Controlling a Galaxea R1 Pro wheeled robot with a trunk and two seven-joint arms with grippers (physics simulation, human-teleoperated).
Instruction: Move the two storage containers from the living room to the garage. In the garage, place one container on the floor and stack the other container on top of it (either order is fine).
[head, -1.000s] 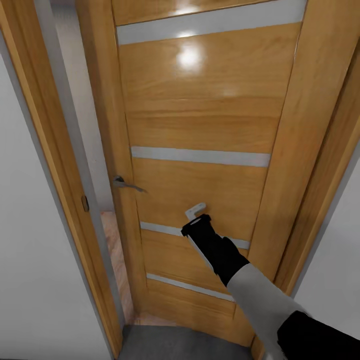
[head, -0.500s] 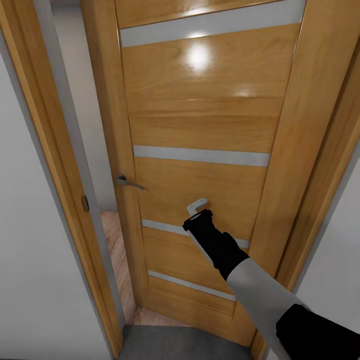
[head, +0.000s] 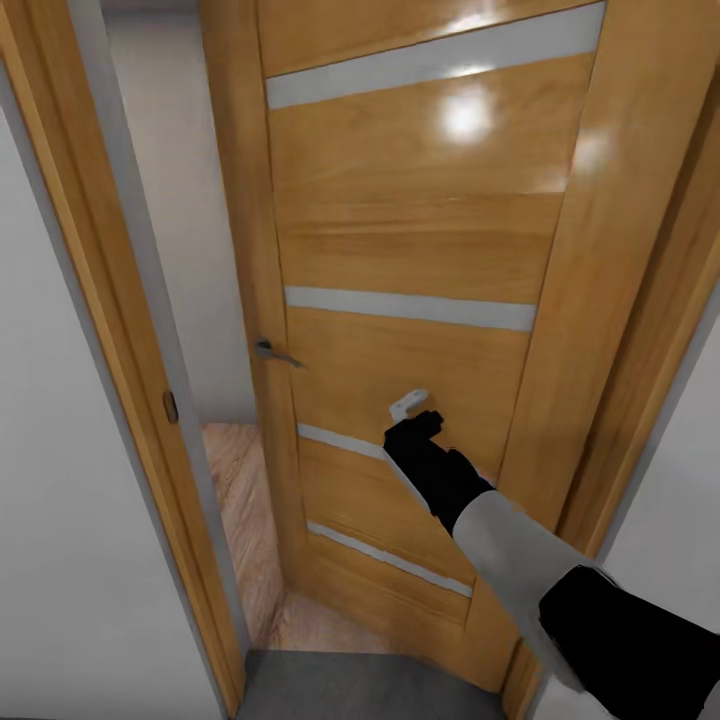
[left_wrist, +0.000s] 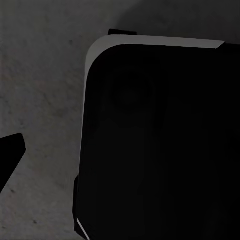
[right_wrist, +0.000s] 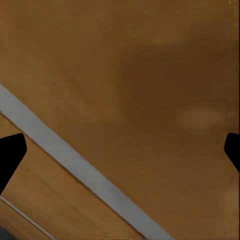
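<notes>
The two storage containers are out of view. My right gripper (head: 410, 405) is stretched forward with its pale fingertips against the lower middle of a wood-panelled door (head: 420, 240). In the right wrist view the door panel (right_wrist: 125, 75) is very close, and my right gripper (right_wrist: 120, 150) is open and holds nothing. The left wrist view looks down at the dark grey floor (left_wrist: 45, 90). One dark fingertip (left_wrist: 11, 149) of the left gripper shows far out at the edge, with nothing in its grasp.
The door stands partly ajar, its metal handle (head: 275, 352) at the free edge. The gap shows light wood-plank flooring (head: 240, 500) and a white wall beyond. The wooden door frame (head: 110, 300) and white walls close in on both sides. My black base (left_wrist: 160, 145) sits below the left wrist.
The door has swung further away, so the gap at its handle edge is wider. My right gripper has followed it forward and slightly right.
</notes>
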